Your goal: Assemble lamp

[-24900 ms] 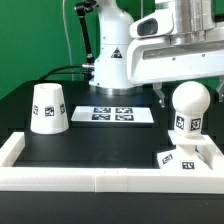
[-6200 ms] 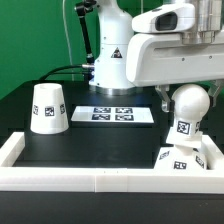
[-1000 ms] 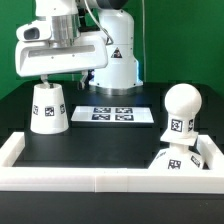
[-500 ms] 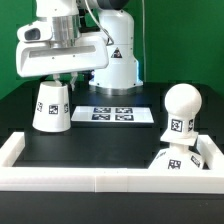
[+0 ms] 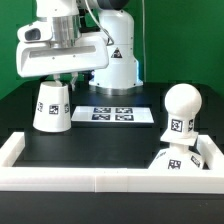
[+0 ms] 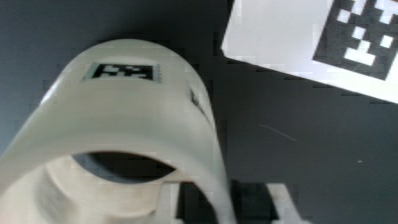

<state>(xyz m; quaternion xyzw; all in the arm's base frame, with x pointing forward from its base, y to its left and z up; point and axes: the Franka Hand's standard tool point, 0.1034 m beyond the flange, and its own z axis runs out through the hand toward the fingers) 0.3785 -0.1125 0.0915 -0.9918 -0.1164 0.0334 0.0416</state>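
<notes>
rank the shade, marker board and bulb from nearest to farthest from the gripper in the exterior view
1. shade, directly under the gripper, at the exterior view's left.
2. marker board, mid-table.
3. bulb, far on the exterior view's right.

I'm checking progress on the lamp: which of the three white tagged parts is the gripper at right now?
The white truncated-cone shade, standing at the exterior view's left; the gripper is right above it. The ball-shaped bulb and square base sit together, at the right.

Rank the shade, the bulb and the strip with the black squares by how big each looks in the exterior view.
1. Marker board, widest but flat.
2. Shade.
3. Bulb.
Shade and bulb look close; the bulb seems nearer the camera, so their order is unsure.
</notes>
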